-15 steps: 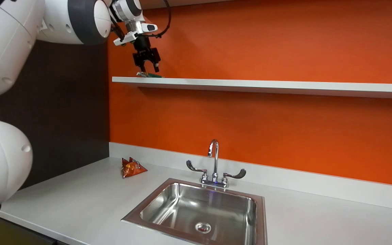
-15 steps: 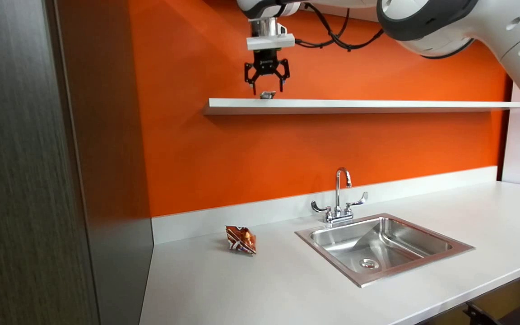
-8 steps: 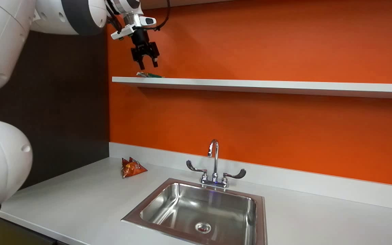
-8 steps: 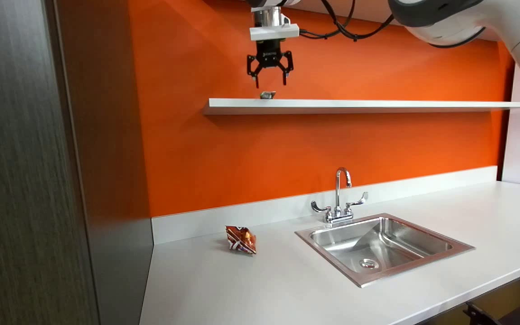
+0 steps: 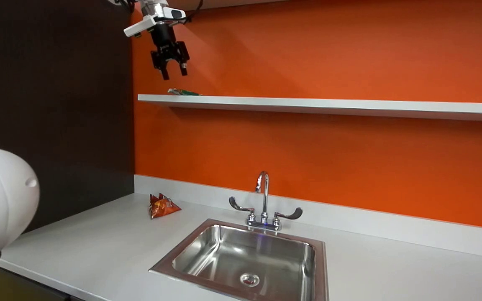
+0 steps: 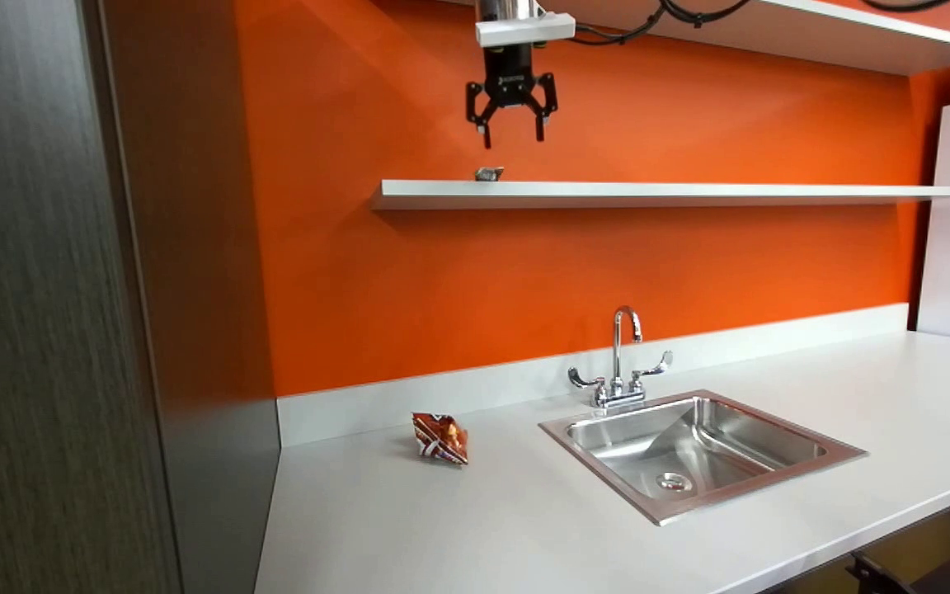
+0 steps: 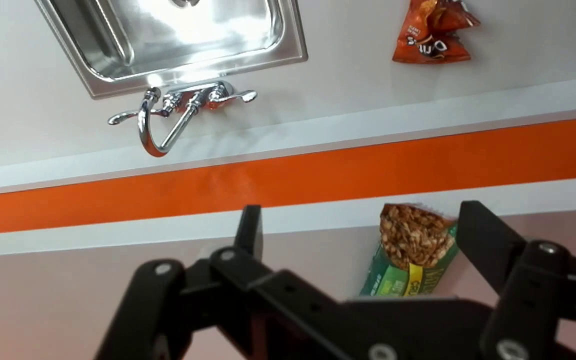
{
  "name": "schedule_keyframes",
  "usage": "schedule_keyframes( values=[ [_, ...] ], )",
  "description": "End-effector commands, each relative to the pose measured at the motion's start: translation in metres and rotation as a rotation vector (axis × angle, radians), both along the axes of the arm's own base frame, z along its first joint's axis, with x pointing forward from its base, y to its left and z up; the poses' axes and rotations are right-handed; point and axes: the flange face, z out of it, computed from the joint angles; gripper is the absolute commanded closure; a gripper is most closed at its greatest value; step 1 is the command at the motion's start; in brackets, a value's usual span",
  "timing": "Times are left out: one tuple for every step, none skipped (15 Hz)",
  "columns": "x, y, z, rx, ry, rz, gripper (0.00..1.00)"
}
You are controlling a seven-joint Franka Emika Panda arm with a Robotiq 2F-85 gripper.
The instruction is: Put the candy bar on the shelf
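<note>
Candy bar (image 7: 410,252) on shelf (image 5: 308,103), gripper (image 6: 514,140) above, jaws apart

End effector (image 5: 175,77) slightly tilted, pointing down, fingers (image 5: 183,70) spread, above white shelf (image 5: 308,104). Candy bar (image 5: 185,93), green and silver, lying on shelf near left end, below fingers, apart from them. Orange snack bag (image 5: 163,207) on counter (image 5: 98,246), near backsplash (image 5: 349,220), left of stainless sink (image 5: 320,267). Chrome gooseneck faucet (image 5: 265,200) behind sink, chrome lever handles (image 5: 294,214) either side. Orange wall (image 5: 349,54); dark panel (image 5: 69,138) at left.
</note>
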Motion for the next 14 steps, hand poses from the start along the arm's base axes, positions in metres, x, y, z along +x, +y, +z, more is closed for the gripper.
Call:
schedule_keyframes(
  values=[
    [-0.045, -0.012, -0.002, -0.002, 0.016, 0.049, 0.0],
    [-0.055, -0.015, -0.005, -0.004, 0.025, 0.057, 0.0],
    [-0.064, -0.017, -0.008, -0.002, 0.034, 0.066, 0.0],
    [-0.074, -0.02, -0.012, 0.002, 0.045, 0.079, 0.0],
    [-0.083, -0.023, -0.019, 0.009, 0.059, 0.093, 0.0],
    [-0.092, -0.027, -0.026, 0.019, 0.078, 0.109, 0.0],
    [-0.101, -0.031, -0.034, 0.028, 0.095, 0.127, 0.0],
    [-0.11, -0.034, -0.042, 0.031, 0.112, 0.147, 0.0],
    [-0.118, -0.037, -0.052, 0.038, 0.129, 0.168, 0.0],
    [-0.127, -0.041, -0.063, 0.041, 0.15, 0.19, 0.0],
    [-0.136, -0.044, -0.075, 0.042, 0.169, 0.209, 0.0],
    [-0.145, -0.047, -0.089, 0.043, 0.189, 0.231, 0.0],
    [-0.154, -0.05, -0.102, 0.039, 0.205, 0.246, 0.0],
    [-0.163, -0.053, -0.118, 0.03, 0.22, 0.255, 0.0]
  ],
)
